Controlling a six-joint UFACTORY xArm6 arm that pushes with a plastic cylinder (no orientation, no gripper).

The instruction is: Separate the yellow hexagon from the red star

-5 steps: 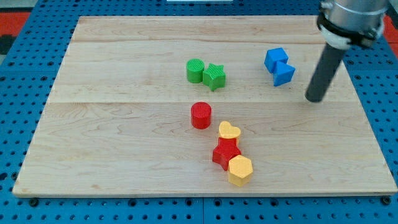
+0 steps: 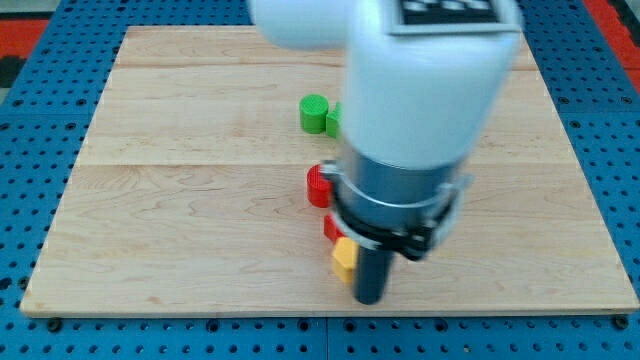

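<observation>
Across the wooden board [image 2: 180, 200] our arm has swung from beside the blue blocks; my tip [image 2: 370, 299], bare rod gripping nothing, now touches the yellow hexagon [image 2: 344, 259], just below the half-hidden red star [image 2: 332, 228].

No readable text, only a black-and-white patterned marker [image 2: 447, 9] atop the arm, cut off by the view's top
</observation>
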